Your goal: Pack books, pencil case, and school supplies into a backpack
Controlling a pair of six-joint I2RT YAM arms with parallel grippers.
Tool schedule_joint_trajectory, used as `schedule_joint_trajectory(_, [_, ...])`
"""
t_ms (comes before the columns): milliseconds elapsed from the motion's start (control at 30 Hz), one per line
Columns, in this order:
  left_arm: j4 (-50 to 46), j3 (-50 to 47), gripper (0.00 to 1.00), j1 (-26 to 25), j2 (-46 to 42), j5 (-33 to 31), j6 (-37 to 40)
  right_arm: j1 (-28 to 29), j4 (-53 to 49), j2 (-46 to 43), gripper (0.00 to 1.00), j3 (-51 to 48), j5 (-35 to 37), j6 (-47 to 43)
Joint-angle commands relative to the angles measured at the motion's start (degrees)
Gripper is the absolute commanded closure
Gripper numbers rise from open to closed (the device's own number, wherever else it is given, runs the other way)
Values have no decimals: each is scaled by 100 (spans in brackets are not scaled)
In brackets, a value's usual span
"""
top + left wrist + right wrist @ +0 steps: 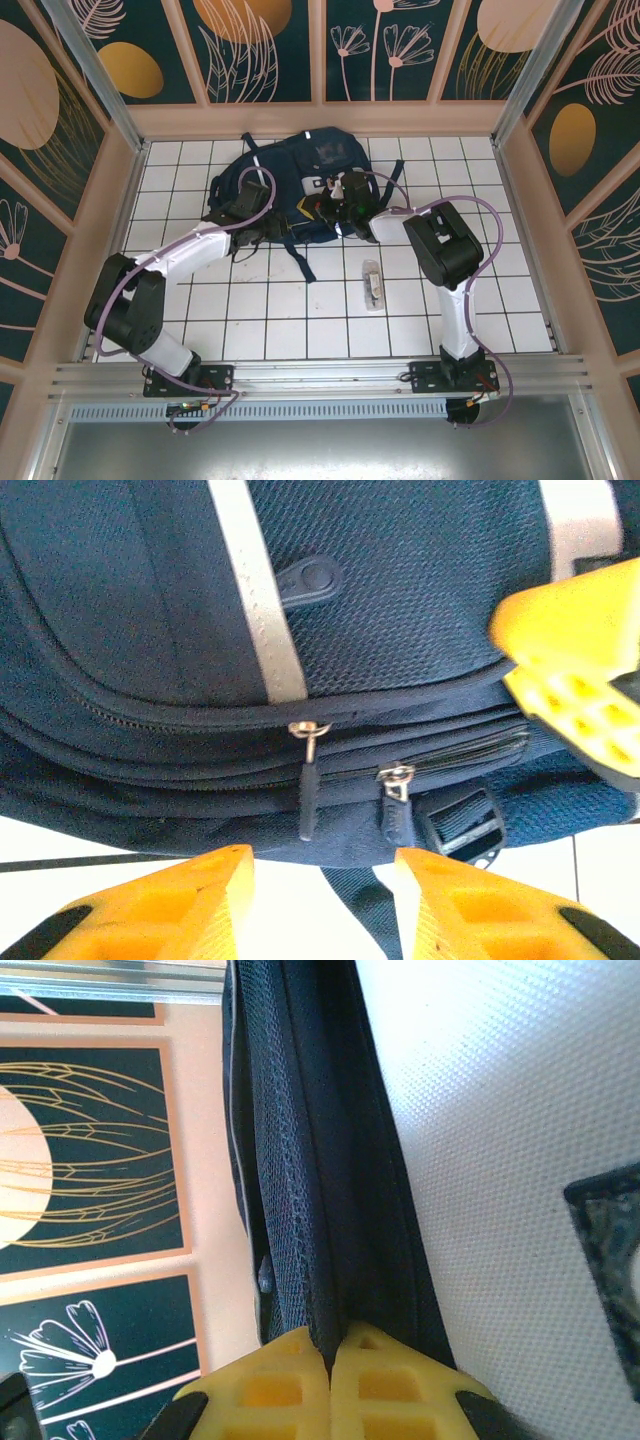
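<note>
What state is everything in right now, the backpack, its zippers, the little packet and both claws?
backpack: lying flat, one fold pinched.
zipper pulls: hanging loose, zips beside them look closed.
school supplies packet: lying on the table, outside the backpack.
left claw: open, holding nothing, facing the zipper pulls.
right claw: shut on a fold of the backpack.

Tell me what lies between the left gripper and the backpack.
In the left wrist view, a thin strip of bare white table separates the open left gripper from the backpack, crossed by one dark strap.
</note>
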Motion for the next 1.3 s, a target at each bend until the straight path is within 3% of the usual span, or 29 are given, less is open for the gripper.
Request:
schedule_joint_trajectory(0, [118,-108,59,37,262,-240,11,138,499,-16,100,48,-266,34])
schedule_joint_trajectory(467, [650,104,62,39,1094,-300,156,164,546,-30,100,-66,-191,-8])
schedule_joint_trajectory(1000, [608,636,68,37,1168,-419,369,172,563,-26,100,-101,-213,-78])
schedule_joint_trajectory(1167, [444,950,100,50,1499,-367,580,189,483,-40,100,-93,-252,-154])
schedule_joint_trajectory(1267, [313,951,100,45,1365,-463,717,112,121,-76,100,-42,-268,-427])
